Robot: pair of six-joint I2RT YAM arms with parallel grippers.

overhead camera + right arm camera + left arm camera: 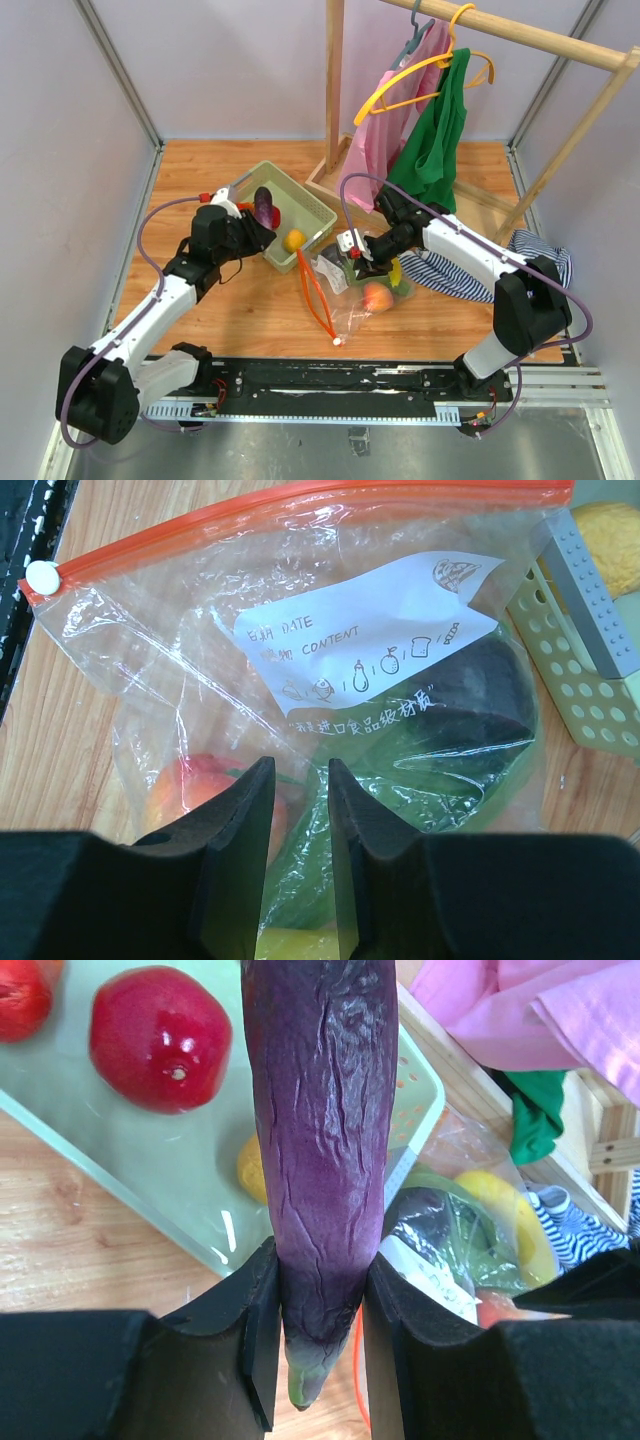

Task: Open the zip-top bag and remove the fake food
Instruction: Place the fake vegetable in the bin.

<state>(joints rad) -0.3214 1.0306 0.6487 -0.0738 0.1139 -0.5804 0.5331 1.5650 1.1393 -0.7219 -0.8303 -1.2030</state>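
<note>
Zip-top bag [150,630], fake food [175,790] partly behind label [360,640]

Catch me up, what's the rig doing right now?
The left gripper is clamped on the eggplant, holding it over the basket, where an apple and an orange already lie. The right gripper sits at the bag, jaws narrowly apart; whether they pinch the film isn't clear. A peach, a banana and a green piece are in the bag.

The zip-top bag [300,680] fills the frame, orange zip strip [300,505] along the top. Bottom centre, the right gripper [301,780] stands narrowly parted over it.
</note>
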